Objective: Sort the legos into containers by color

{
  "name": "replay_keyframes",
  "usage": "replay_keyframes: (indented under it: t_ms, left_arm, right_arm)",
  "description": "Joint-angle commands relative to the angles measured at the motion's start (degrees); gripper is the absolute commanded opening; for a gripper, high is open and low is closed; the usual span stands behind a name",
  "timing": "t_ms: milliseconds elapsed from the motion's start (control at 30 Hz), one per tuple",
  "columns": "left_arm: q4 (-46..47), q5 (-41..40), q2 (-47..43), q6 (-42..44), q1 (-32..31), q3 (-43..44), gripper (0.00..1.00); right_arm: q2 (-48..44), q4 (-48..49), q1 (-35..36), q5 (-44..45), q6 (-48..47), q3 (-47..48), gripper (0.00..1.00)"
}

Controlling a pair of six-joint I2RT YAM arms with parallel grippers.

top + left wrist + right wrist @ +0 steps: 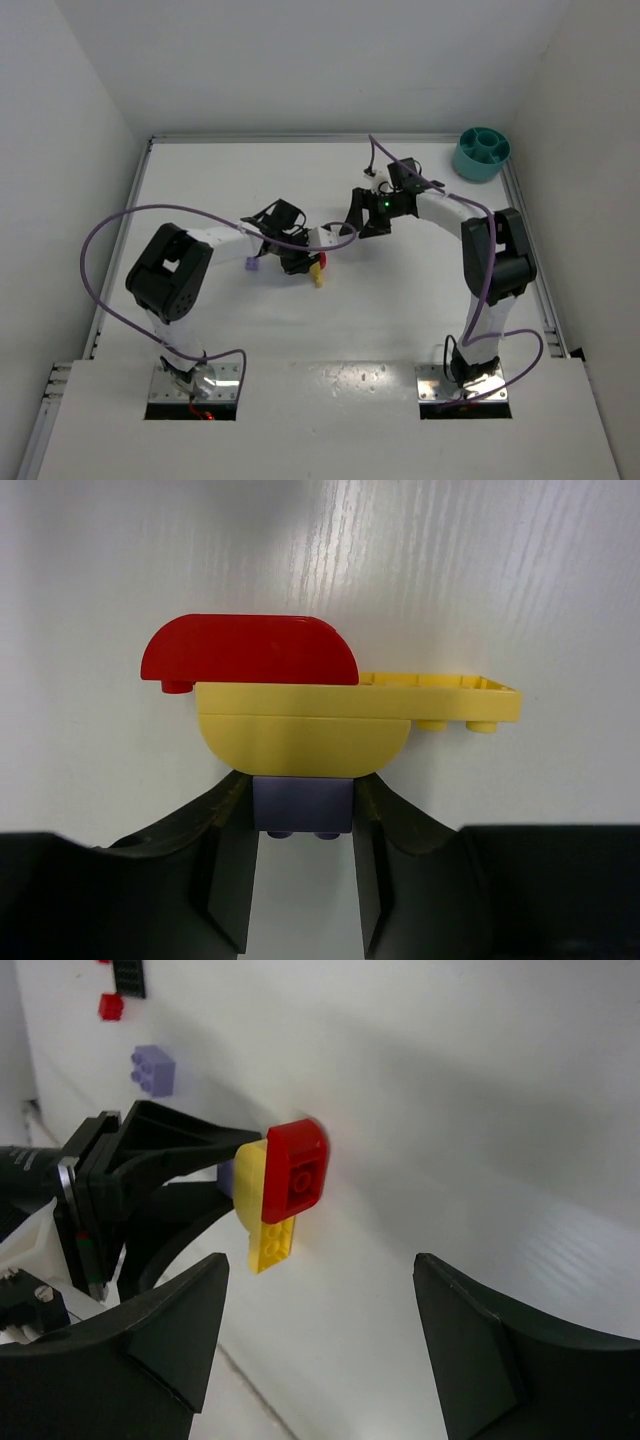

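My left gripper (pixel 304 260) is shut on a small purple brick (pixel 302 803) at the base of a joined stack, held above the table. On that brick sit a rounded yellow piece (pixel 300 740), a flat yellow plate (pixel 455 695) and a rounded red piece (pixel 250 650). The stack shows in the top view (pixel 318 269) and the right wrist view (pixel 283 1188). My right gripper (pixel 320 1280) is open and empty, facing the stack from a short way off (pixel 359 215). The teal divided bowl (pixel 481 153) stands at the far right corner.
A loose purple brick (pixel 252 264) lies left of the left gripper and also shows in the right wrist view (pixel 152 1068). A small red brick (pixel 110 1006) and a black plate (pixel 129 975) lie beyond it. White walls enclose the table.
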Motion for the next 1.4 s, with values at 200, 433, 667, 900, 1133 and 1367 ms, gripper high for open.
replay_keyframes:
  t_ms: [200, 433, 667, 900, 1133, 1367]
  left_arm:
    - [7.0, 2.9, -15.5, -6.7, -0.5, -5.6, 0.29]
    - [8.2, 8.8, -19.2, -13.0, -0.5, -6.3, 0.29]
    - [9.2, 8.8, -19.7, -13.5, -0.5, -7.4, 0.29]
    - [9.8, 8.8, -19.7, -14.0, -0.5, -8.0, 0.29]
    - [9.8, 9.9, -20.3, -15.1, -0.5, -7.3, 0.29]
    - [9.8, 9.9, -20.3, -15.1, -0.5, -6.7, 0.29]
  right_arm:
    - [-0.8, 8.2, 1.0, -15.6, 4.4, -4.9, 0.76]
    - [-0.7, 12.1, 1.0, -26.8, 6.5, -3.7, 0.78]
    - [-3.6, 21.3, 0.4, -31.1, 12.3, -7.6, 0.79]
    - [-2.3, 22.8, 1.0, -33.0, 14.3, -7.0, 0.79]
    - [-0.2, 22.3, 1.0, -32.2, 14.3, -6.4, 0.77]
    - [1.6, 19.3, 1.0, -30.4, 12.4, -5.0, 0.75]
